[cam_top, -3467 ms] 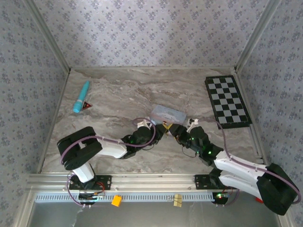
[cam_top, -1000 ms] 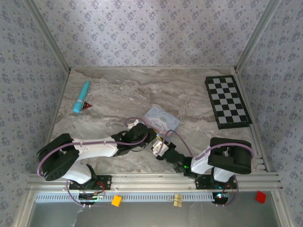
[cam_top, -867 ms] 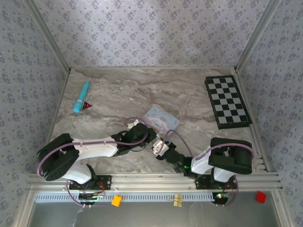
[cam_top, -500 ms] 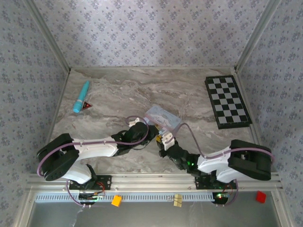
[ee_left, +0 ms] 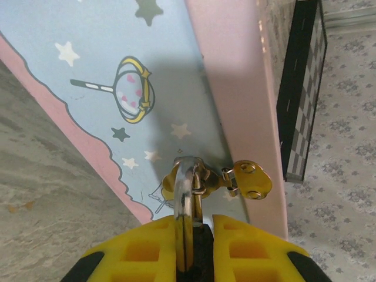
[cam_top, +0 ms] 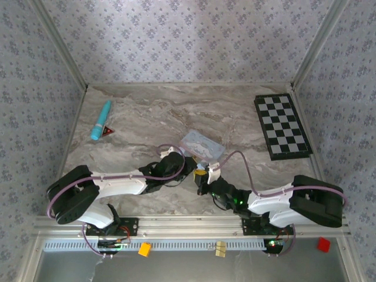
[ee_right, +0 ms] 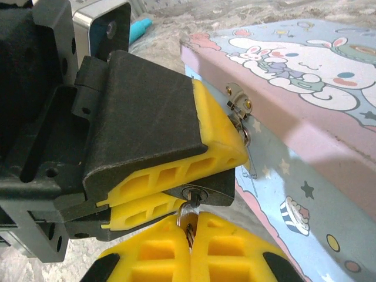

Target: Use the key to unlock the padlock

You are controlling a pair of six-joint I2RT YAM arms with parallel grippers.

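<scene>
2 arms, built alike: the left arm point(cam_top: 120, 185) and right arm point(cam_top: 273, 202) wear smooth white shells between chunky black joints. A thin purple cable point(cam_top: 249, 178) loops off the right one, and a green light point(cam_top: 237, 202) glows near its wrist. Left hand point(ee_left: 194, 223): yellow fingers with hollow, ribbed cells, black backing, a small screw point(ee_right: 111, 27) in a silver plate. Right hand point(ee_right: 189, 232) — same yellow ribbing.
</scene>
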